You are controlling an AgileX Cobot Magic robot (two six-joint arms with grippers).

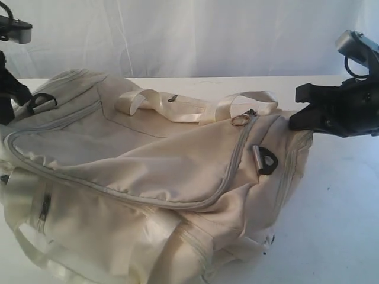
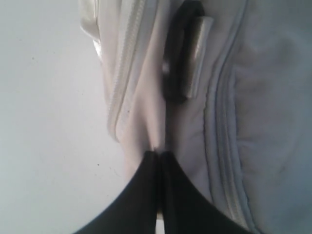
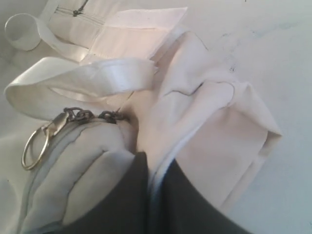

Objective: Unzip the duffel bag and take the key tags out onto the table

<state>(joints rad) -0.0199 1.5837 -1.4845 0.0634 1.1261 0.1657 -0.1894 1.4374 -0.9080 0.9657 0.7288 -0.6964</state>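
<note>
white and flat, the wide plain table [image 1: 340,225] carries the large cream fabric duffel bag [image 1: 148,160], which lies slumped across the left and middle of the scene, its near-left end running out of view. shiny cream webbing straps [image 1: 177,109] lie looped on the far top side of the bag. a grey zipper [image 1: 234,165] curves along the edge of the big top flap up to the bag's right end and looks closed along the stretch that shows.

the black right gripper [image 3: 155,178] reaches in from the right to that end of the bag; its two dark fingers are closed on a fold of cream fabric just beside the zipper's end. the black left gripper [image 2: 158,158] is at the bag's left end, its fingers pressed together with a pinch of cream fabric caught at the tips.

a black d-ring [image 2: 178,53] on a shiny tab sits near the left gripper, and another shows at the right end. a small metal ring [image 3: 34,148] hangs on a short chain at the zipper's right end, near the right gripper.
</note>
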